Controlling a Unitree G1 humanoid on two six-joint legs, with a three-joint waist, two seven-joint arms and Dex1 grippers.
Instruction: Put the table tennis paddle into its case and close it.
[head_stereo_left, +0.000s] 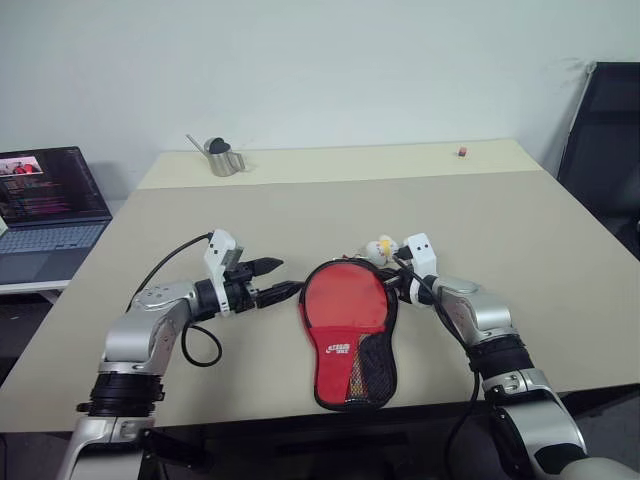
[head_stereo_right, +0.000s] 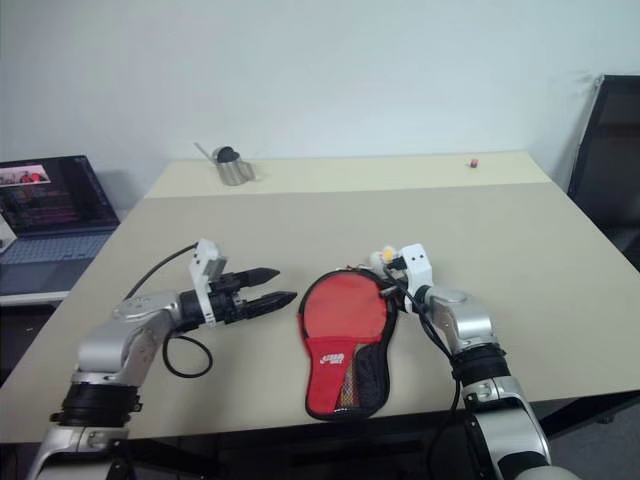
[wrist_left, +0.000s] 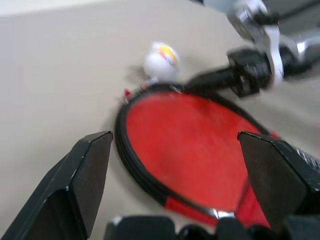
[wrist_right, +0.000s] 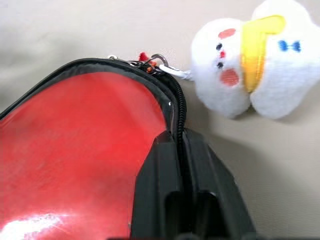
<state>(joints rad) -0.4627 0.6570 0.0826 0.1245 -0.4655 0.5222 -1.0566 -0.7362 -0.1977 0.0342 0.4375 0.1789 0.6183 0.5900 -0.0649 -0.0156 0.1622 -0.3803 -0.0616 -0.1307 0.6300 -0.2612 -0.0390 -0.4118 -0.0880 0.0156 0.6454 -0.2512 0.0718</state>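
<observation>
The case (head_stereo_left: 345, 330) lies flat on the table (head_stereo_left: 520, 250), red side up with a white logo and a black mesh pocket toward the near edge. The table tennis paddle is hidden. A white plush charm (wrist_right: 250, 55) hangs from the zip ring at the case's far rim. My right gripper (wrist_right: 176, 137) is shut on the black zip edge of the case, just below the charm, at the right of the round part (head_stereo_left: 393, 283). My left gripper (head_stereo_left: 288, 276) hovers open, a little left of the case, pointing at it with nothing between its fingers (wrist_left: 90, 170).
A small metal jug (head_stereo_left: 224, 158) stands at the table's far left. A tiny red object (head_stereo_left: 462, 152) sits near the far right edge. An open laptop (head_stereo_left: 50, 210) rests on a side desk to the left. A black chair (head_stereo_left: 605, 130) stands at the right.
</observation>
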